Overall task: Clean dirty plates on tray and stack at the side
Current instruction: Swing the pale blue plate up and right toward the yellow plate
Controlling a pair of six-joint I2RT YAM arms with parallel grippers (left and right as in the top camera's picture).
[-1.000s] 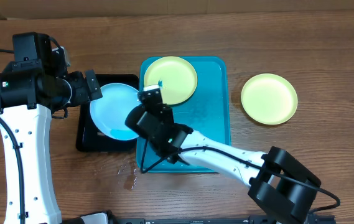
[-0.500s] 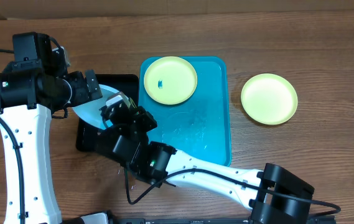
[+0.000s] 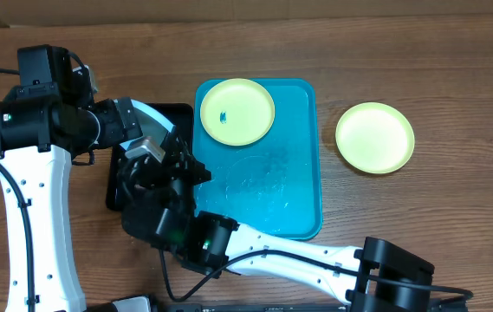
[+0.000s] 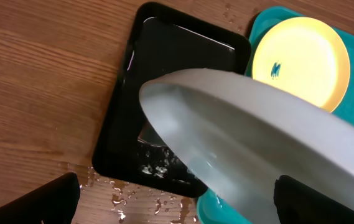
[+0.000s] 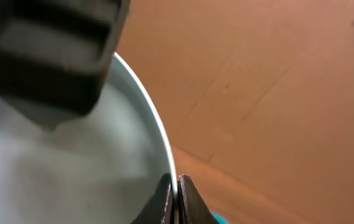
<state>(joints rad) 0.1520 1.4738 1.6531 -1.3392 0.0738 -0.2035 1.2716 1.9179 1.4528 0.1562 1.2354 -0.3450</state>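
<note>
A light cyan plate (image 3: pixel 152 113) stands tilted over the black tray, mostly hidden under my right arm in the overhead view. It covers the lower right part of the left wrist view (image 4: pixel 257 143). My right gripper (image 5: pixel 177 186) is shut on its thin rim (image 5: pixel 164 146) and sits over the black tray (image 3: pixel 161 149). My left gripper (image 3: pixel 138 126) is open, its fingers spread wide at the bottom corners of its own view (image 4: pixel 177 186), beside the plate. A yellow-green plate (image 3: pixel 237 111) with a blue smudge lies at the far end of the cyan tray (image 3: pixel 289 191). Another yellow-green plate (image 3: pixel 374 137) lies on the table to the right.
A black tray (image 4: pixel 164 81) sits left of the cyan tray and looks wet inside. Water drops (image 4: pixel 127 199) lie on the wood by its near edge. My right arm (image 3: pixel 281 251) stretches across the front of the table.
My right arm swung left from over the cyan tray to over the black tray. The cyan plate, shown nearly flat before, now stands tilted with my right gripper shut on its rim.
</note>
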